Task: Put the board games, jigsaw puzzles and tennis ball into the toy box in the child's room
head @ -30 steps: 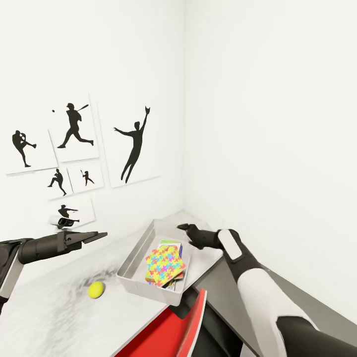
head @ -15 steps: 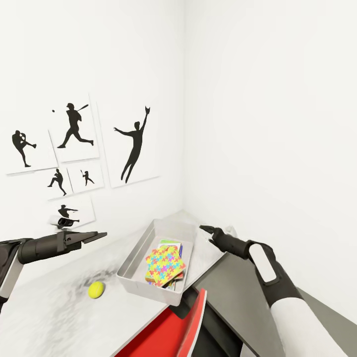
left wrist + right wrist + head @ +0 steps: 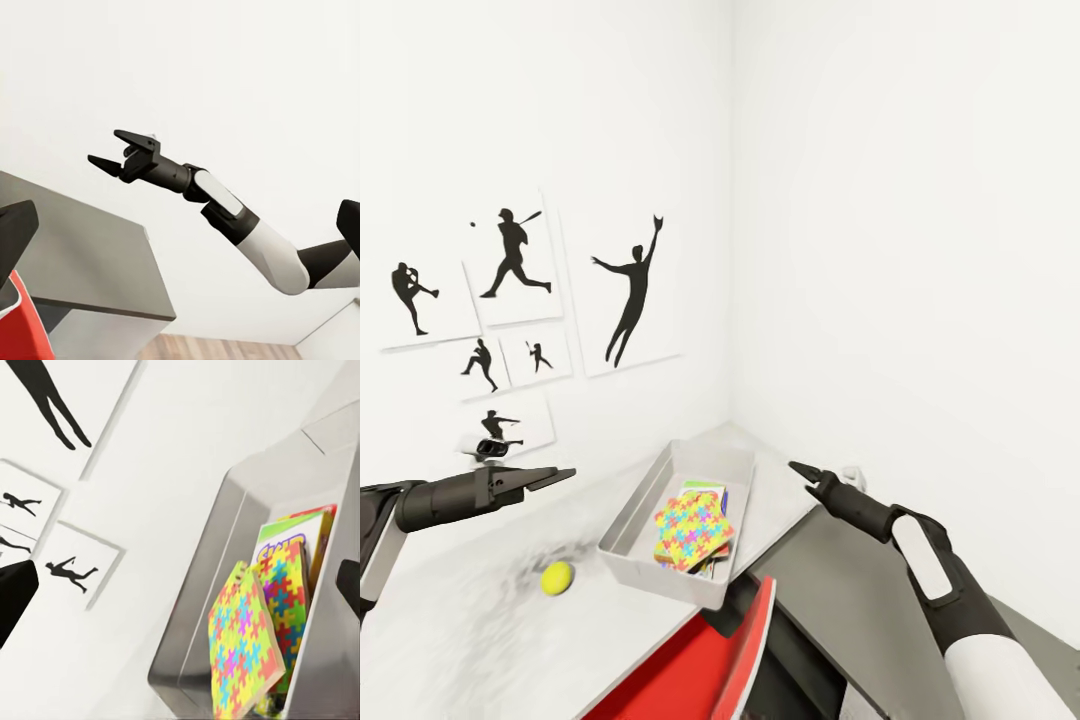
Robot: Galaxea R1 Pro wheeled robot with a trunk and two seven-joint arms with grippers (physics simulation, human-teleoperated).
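The toy box [image 3: 628, 566] looks like smooth, matt light-grey plastic, and the jigsaw puzzles [image 3: 691, 531] inside it have a flat, printed cardboard look with no shine. The tennis ball [image 3: 557, 577] appears dull and slightly fuzzy, resting on the table [image 3: 450, 640], whose pale top is matt with faint mottling. The right gripper [image 3: 114, 151] is matt black, its forearm shell matt white plastic.

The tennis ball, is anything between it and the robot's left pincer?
Nothing visible stands between them. The tennis ball lies alone on the table, left of the toy box, and the open left pincer hangs above it over bare tabletop.
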